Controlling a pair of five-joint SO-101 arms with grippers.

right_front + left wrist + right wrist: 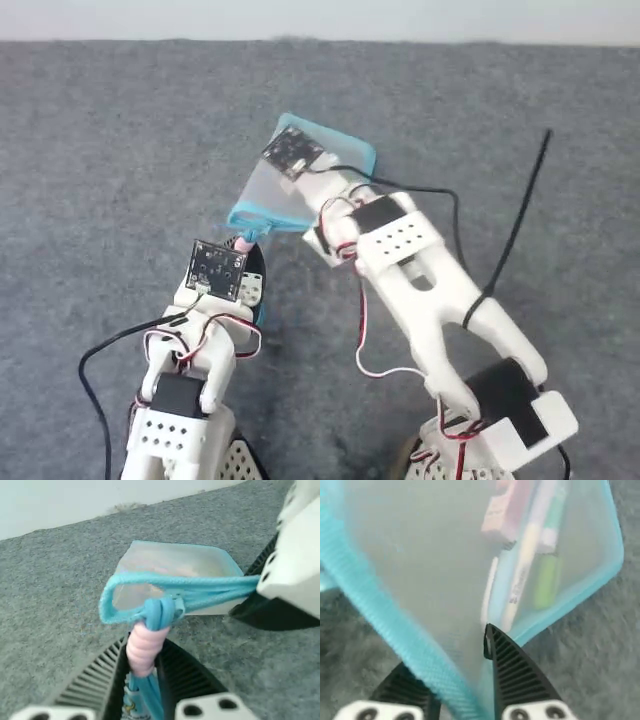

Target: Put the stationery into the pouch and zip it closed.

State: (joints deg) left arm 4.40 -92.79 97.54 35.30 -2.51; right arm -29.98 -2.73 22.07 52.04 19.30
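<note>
The translucent pouch [290,185] with blue edging lies on the grey carpet between both arms. Several pens [522,580], a green marker [546,582] and a pink eraser [499,515] show through its wall. My right gripper [447,650] is shut on the pouch's zipper edge [385,615], at the pouch's near right side in the high view. My left gripper [142,655] is shut on the pink zipper pull [142,647] with its blue cord, at the pouch's near left corner [243,243]. The blue zipper band [195,587] stretches taut from the pull towards the right arm [292,555].
Grey carpet [110,150] covers the table all around, and a pale wall [320,18] runs along the far edge. Black and white cables [515,230] trail from both arms near the front.
</note>
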